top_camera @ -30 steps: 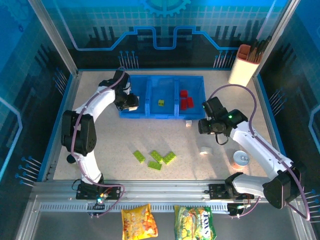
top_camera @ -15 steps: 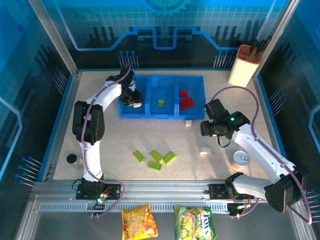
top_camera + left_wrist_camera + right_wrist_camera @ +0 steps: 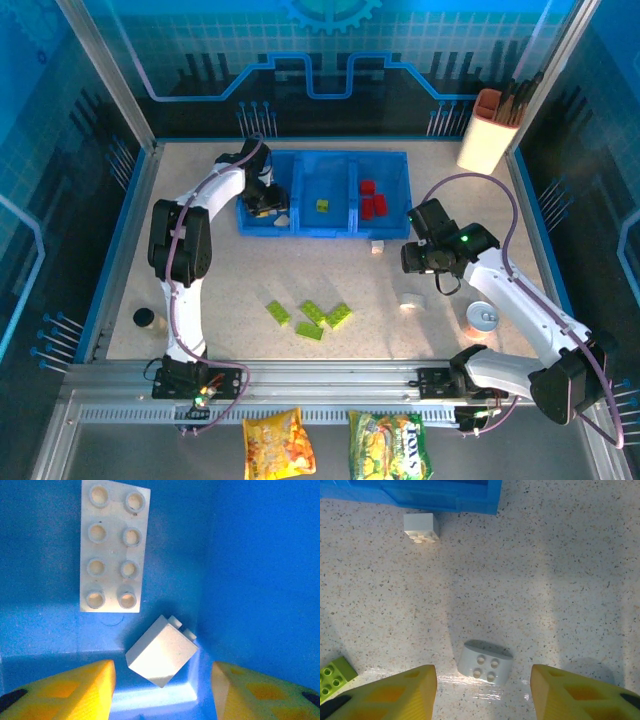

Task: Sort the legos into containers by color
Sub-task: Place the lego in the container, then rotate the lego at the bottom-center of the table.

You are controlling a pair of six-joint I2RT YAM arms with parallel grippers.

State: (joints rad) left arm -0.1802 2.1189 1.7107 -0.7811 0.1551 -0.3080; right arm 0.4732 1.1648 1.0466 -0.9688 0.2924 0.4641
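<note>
Blue tray floor under the left gripper, yellow fingers spread, nothing pinched. A small white brick sits tilted just ahead in the gap, touching neither finger, with a long white brick further ahead. The right gripper is spread too, over the table: a rounded white brick lies loose well below its tips, a square white brick further ahead, a green brick off left.

Glossy plastic bricks, translucent blue plastic tray, matt speckled tabletop, shiny snack bags
</note>
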